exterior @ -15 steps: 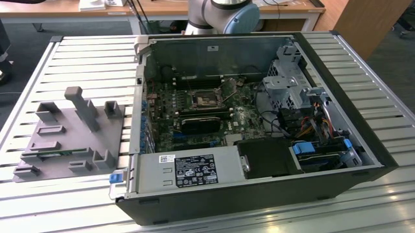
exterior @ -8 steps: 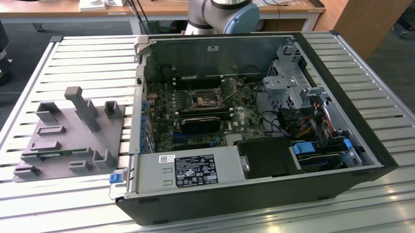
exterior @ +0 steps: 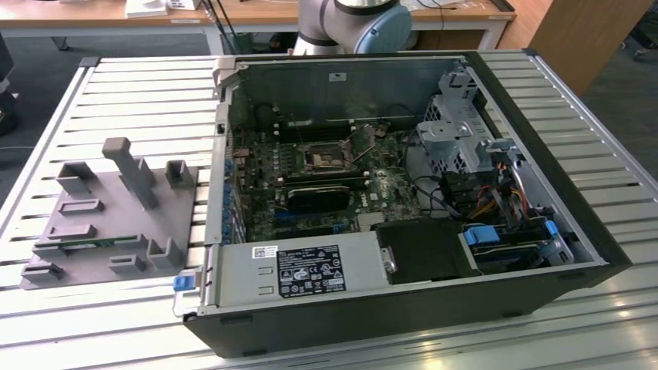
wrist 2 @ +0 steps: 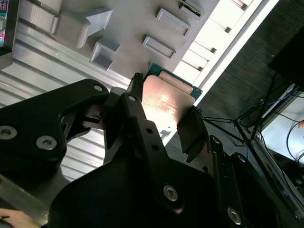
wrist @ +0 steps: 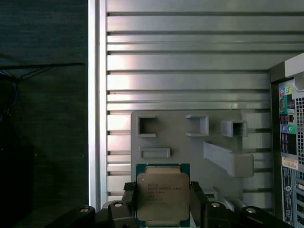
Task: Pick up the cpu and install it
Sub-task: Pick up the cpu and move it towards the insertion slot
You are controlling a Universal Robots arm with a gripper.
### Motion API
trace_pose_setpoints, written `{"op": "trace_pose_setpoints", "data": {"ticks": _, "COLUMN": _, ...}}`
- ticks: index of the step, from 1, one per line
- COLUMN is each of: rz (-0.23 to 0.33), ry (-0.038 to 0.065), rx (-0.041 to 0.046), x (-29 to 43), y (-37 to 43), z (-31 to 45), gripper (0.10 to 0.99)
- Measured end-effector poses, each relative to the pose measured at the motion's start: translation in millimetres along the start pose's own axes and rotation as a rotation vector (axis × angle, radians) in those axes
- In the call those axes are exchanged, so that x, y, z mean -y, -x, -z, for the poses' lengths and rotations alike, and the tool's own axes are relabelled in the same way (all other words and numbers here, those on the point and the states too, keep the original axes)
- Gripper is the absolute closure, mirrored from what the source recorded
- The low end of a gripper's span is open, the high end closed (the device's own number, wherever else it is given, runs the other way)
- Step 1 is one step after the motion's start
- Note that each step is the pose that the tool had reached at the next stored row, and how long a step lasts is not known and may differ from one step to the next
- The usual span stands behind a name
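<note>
At the upper middle of the exterior view, the arm (exterior: 355,23) is cut off by the frame edge, so just one pale grey joint can be made out behind the open computer case (exterior: 411,193), whose socket (exterior: 327,158) sits among the dark board parts, its inside hard to make out. On the exterior view's left, a grey fixture (exterior: 113,216) lies on the slatted table (exterior: 144,100), just beside the case. Both wrist views show the cpu (wrist: 163,192) (wrist 2: 166,102) clamped between the two black fingers of the gripper (wrist: 163,199) (wrist 2: 166,95), one finger (wrist: 129,192) against each of two opposite edges, silver top facing the first wrist view's camera. One edge of the chip runs out of the first wrist view, and in the second wrist view the claw's black linkage hides part of it. The chip hangs over the fixture's edge nearest the table rim; it does not touch the fixture
</note>
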State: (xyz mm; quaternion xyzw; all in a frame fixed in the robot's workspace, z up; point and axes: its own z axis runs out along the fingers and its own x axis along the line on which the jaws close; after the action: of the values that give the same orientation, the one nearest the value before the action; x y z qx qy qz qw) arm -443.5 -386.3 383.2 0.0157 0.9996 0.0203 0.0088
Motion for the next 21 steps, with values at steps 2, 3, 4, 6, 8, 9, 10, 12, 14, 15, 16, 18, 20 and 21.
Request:
{"op": "trace_pose_setpoints", "data": {"ticks": 2, "rz": 0.0, "ry": 0.0, "rx": -0.0001, "x": 0.0, "y": 0.0, "z": 0.3, "gripper": 0.545}}
{"op": "trace_pose_setpoints", "data": {"ticks": 3, "rz": 0.0, "ry": 0.0, "rx": -0.0002, "x": 0.0, "y": 0.0, "z": 0.6, "gripper": 0.545}}
{"op": "trace_pose_setpoints", "data": {"ticks": 4, "rz": 0.0, "ry": 0.0, "rx": -0.0003, "x": 0.0, "y": 0.0, "z": 1.0, "gripper": 0.545}}
{"op": "trace_pose_setpoints", "data": {"ticks": 6, "rz": 0.0, "ry": 0.0, "rx": -0.0002, "x": -0.2, "y": 0.0, "z": 1.7, "gripper": 0.545}}
{"op": "trace_pose_setpoints", "data": {"ticks": 8, "rz": 0.0, "ry": 0.0, "rx": -0.0002, "x": -0.5, "y": 0.0, "z": 2.8, "gripper": 0.545}}
{"op": "trace_pose_setpoints", "data": {"ticks": 9, "rz": 0.0, "ry": 0.0, "rx": -0.0002, "x": -0.6, "y": 0.1, "z": 3.4, "gripper": 0.545}}
{"op": "trace_pose_setpoints", "data": {"ticks": 10, "rz": 0.0, "ry": 0.0, "rx": -0.0002, "x": -0.7, "y": 0.1, "z": 4.2, "gripper": 0.545}}
{"op": "trace_pose_setpoints", "data": {"ticks": 12, "rz": 0.0, "ry": 0.0, "rx": -0.0002, "x": -1.0, "y": 0.1, "z": 6.1, "gripper": 0.545}}
{"op": "trace_pose_setpoints", "data": {"ticks": 14, "rz": 0.0, "ry": 0.0, "rx": -0.0001, "x": -1.3, "y": 0.1, "z": 8.2, "gripper": 0.545}}
{"op": "trace_pose_setpoints", "data": {"ticks": 15, "rz": 0.0, "ry": 0.0, "rx": -0.0001, "x": -1.4, "y": 0.1, "z": 9.3, "gripper": 0.545}}
{"op": "trace_pose_setpoints", "data": {"ticks": 16, "rz": 0.0, "ry": 0.0, "rx": -0.0001, "x": -1.6, "y": 0.1, "z": 10.5, "gripper": 0.545}}
{"op": "trace_pose_setpoints", "data": {"ticks": 18, "rz": 0.0, "ry": 0.0, "rx": -0.0001, "x": -1.8, "y": 0.2, "z": 13.3, "gripper": 0.545}}
{"op": "trace_pose_setpoints", "data": {"ticks": 20, "rz": 0.0, "ry": 0.0, "rx": -0.0001, "x": -2.1, "y": 0.2, "z": 16.3, "gripper": 0.545}}
{"op": "trace_pose_setpoints", "data": {"ticks": 21, "rz": 0.0, "ry": 0.0, "rx": 0.0, "x": -2.2, "y": 0.3, "z": 17.9, "gripper": 0.545}}
